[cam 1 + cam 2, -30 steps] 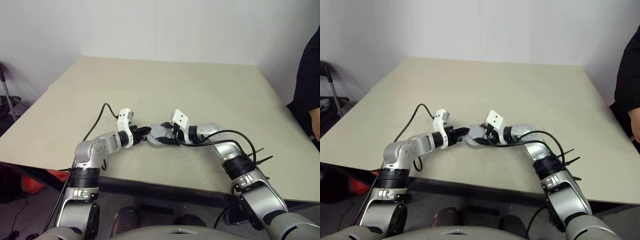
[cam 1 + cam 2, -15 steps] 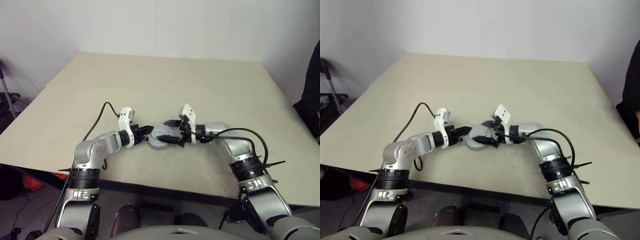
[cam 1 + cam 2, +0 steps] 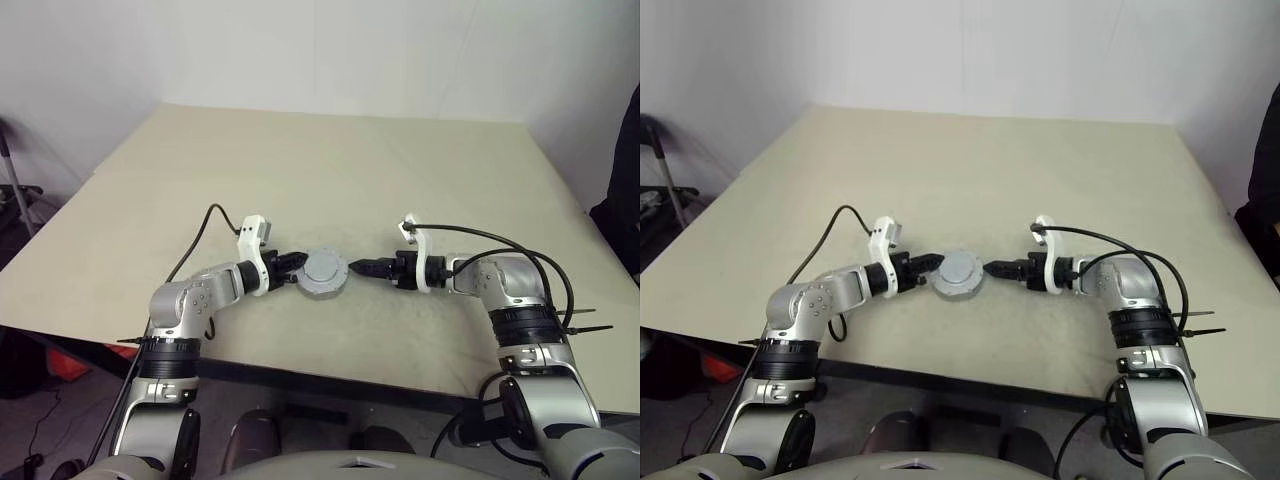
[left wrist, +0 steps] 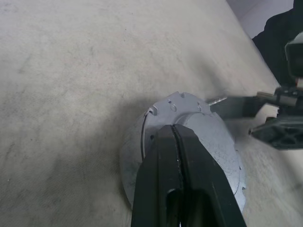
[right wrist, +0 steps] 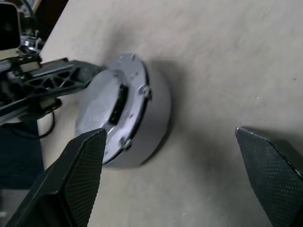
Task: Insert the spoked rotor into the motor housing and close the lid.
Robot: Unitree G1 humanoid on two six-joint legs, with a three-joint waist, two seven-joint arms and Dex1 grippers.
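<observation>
1. We see the housing [image 3: 323, 274] on the table [image 3: 330, 170], near the front edge at about 6 o'clock from the table's middle, with the lid [image 5: 110, 116] seated on top. We judge the rotor is inside; we cannot see it.
2. The assembly looks like stiff, solid metal, so we judge it fairly heavy for its bulk, smooth-walled and apt to slip. The best hold is across the round side wall, not on the thin notched rim.
3. The left gripper [image 3: 291, 266] sits at the housing's 9 o'clock, fingers [image 4: 182, 165] pressed together and tip resting on the lid, clasping nothing.
4. The right gripper [image 3: 366, 267] is at 3 o'clock, just clear of the housing, fingers [image 5: 78, 175] spread wide and empty.
5. We count one housing, one lid, two grippers and one table.
6. A dark-clothed person [image 3: 622, 190] stands at the table's 3 o'clock edge.
</observation>
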